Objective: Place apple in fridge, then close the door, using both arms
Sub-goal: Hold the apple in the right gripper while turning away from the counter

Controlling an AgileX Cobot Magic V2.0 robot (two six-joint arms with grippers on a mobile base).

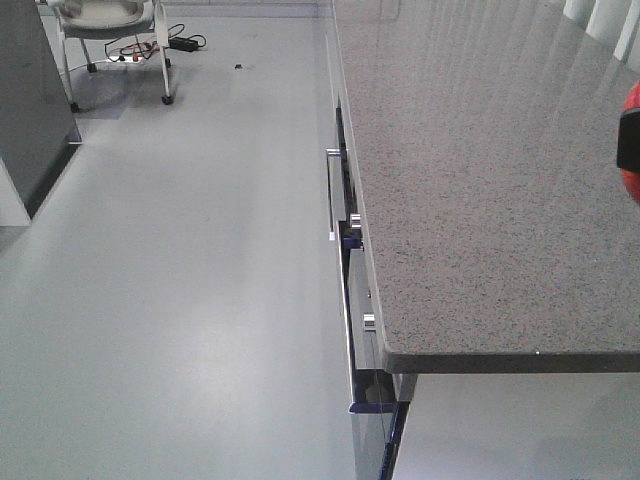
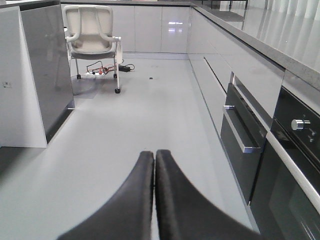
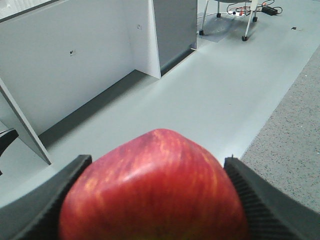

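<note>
The red apple [image 3: 155, 195], streaked with yellow, fills the bottom of the right wrist view. My right gripper [image 3: 157, 161] is shut on it, one ribbed black finger on each side. In the front view only a sliver of the apple [image 1: 633, 105] shows at the right edge, above the counter. My left gripper [image 2: 154, 155] hangs over the floor, shut with nothing between its fingers. A tall dark grey unit with a pale side, apparently the fridge [image 2: 46, 65], stands at the far left. Its door and inside cannot be made out.
A grey speckled counter [image 1: 480, 180] with drawers and metal handles [image 1: 331, 195] runs along the right. Built-in ovens [image 2: 245, 130] sit under it. A white wheeled chair [image 2: 92, 37] and cables [image 2: 107, 69] stand on the floor at the back. White panels [image 3: 75, 65] line the left.
</note>
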